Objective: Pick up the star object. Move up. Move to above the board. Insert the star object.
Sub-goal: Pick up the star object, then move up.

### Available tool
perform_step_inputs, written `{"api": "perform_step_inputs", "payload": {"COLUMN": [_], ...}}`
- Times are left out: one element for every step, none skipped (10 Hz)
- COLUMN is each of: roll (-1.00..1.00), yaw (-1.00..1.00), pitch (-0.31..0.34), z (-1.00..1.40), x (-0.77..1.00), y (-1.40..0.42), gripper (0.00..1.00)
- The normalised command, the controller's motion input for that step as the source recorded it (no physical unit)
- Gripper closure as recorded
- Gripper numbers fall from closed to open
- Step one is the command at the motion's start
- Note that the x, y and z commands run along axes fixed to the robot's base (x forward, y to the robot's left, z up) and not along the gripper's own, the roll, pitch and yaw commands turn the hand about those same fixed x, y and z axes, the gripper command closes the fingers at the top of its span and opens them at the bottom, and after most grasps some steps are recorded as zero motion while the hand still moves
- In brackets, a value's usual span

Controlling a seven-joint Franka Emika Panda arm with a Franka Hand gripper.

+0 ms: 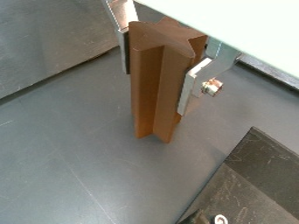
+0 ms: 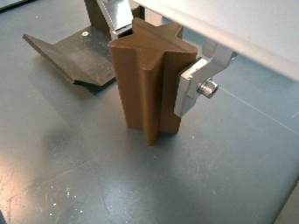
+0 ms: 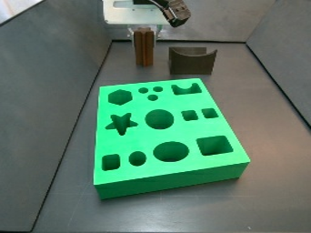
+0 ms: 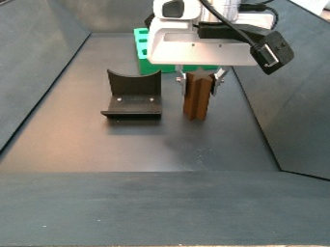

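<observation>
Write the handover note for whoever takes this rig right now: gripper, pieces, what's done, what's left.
Gripper: down over the tall brown fluted wooden star object, silver fingers on either side of its upper part. They are closing on it.
Star object: upright on the grey floor, beside the dark L-shaped fixture, not lifted.
Bright green thick board with shaped cut-outs: apart from the piece, star hole empty.
Done: approach to the piece.
Left: confirm the grasp, lift, move above the board, insert into the star hole.
</observation>
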Motion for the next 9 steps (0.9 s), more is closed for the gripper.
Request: {"api": "perform_step_inputs", "payload": {"roll": [0.00,0.00,0.00,0.00,0.00,0.00,0.00,0.00,0.00], "yaw": [0.00,0.00,0.00,0.00,0.00,0.00,0.00,0.00,0.00], "pitch": [0.000,0.000,0.000,0.000,0.000,0.000,0.000,0.000,0.000], "z": [0.00,0.00,0.00,0.00,0.00,0.00,0.00,0.00,0.83], "x": [0.00,0.00,0.00,0.00,0.00,0.00,0.00,0.00,0.00], "y": [0.00,0.00,0.00,0.00,0.00,0.00,0.00,0.00,0.00], "gripper": [1.00,1.00,1.00,1.00,1.00,1.00,1.00,1.00,1.00]}}
